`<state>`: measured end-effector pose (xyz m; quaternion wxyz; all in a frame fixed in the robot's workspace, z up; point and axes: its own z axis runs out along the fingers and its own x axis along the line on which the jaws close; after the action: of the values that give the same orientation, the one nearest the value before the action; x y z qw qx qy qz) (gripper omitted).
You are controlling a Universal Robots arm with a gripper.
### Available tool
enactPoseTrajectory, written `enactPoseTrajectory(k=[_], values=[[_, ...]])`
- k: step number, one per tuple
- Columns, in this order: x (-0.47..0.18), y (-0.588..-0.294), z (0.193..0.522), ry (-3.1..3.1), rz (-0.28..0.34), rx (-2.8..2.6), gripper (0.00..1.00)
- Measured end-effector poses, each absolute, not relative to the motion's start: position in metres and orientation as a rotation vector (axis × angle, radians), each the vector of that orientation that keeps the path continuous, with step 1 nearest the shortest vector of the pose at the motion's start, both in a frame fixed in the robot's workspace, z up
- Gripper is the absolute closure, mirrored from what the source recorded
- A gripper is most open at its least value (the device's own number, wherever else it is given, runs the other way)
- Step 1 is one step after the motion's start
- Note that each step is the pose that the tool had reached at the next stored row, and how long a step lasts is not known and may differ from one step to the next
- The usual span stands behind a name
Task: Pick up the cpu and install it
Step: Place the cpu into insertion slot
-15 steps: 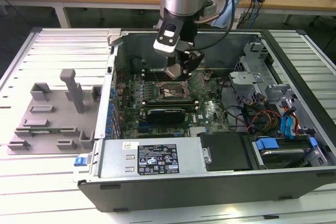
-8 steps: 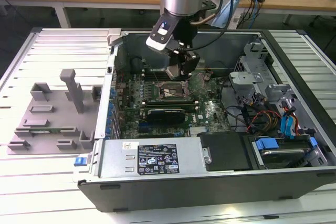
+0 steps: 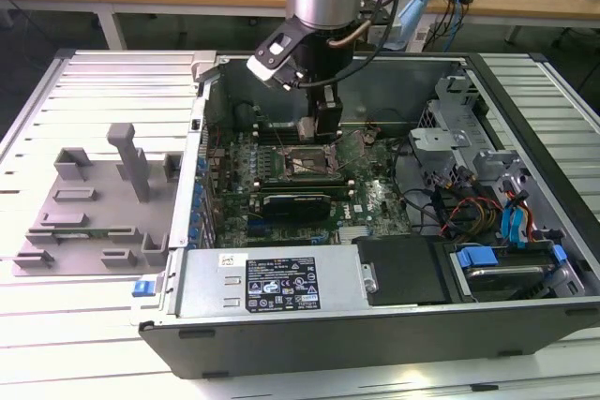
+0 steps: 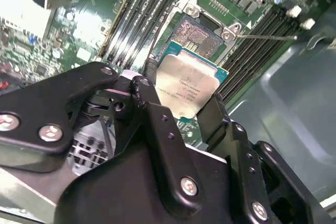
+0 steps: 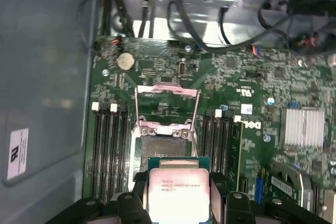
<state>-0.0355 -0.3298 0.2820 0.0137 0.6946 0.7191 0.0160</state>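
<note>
The gripper pinched the cpu by two edges, holding it over the board near the case's far wall, with the open socket close below, a little to one side.

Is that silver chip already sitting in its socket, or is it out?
Out. The tool grips the cpu clear of the socket, whose frame stands open with nothing seated inside.
</note>
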Motion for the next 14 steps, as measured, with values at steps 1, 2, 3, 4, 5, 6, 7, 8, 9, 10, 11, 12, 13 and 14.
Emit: enactPoseTrajectory(k=[1, 2, 3, 4, 5, 6, 7, 8, 9, 10, 11, 12, 13, 14], values=[[-0.035, -0.33, 0.282, 2.239, 0.05, 2.164, 0.45], [-0.035, -0.33, 0.282, 2.239, 0.05, 2.164, 0.45], [-0.035, -0.33, 0.282, 2.239, 0.05, 2.164, 0.45], [-0.035, -0.33, 0.281, 2.238, 0.05, 2.164, 0.45], [-0.035, -0.33, 0.279, 2.238, 0.05, 2.164, 0.45], [-0.035, -0.33, 0.276, 2.238, 0.05, 2.165, 0.45], [-0.035, -0.33, 0.274, 2.237, 0.05, 2.165, 0.45], [-0.035, -0.33, 0.272, 2.237, 0.05, 2.166, 0.45], [-0.035, -0.33, 0.269, 2.236, 0.05, 2.166, 0.45], [-0.035, -0.33, 0.266, 2.235, 0.05, 2.167, 0.45], [-0.035, -0.33, 0.263, 2.235, 0.05, 2.168, 0.45], [-0.035, -0.33, 0.262, 2.235, 0.05, 2.168, 0.45], [-0.035, -0.33, 0.262, 2.235, 0.05, 2.168, 0.45], [-0.035, -0.33, 0.262, 2.235, 0.05, 2.168, 0.45]])
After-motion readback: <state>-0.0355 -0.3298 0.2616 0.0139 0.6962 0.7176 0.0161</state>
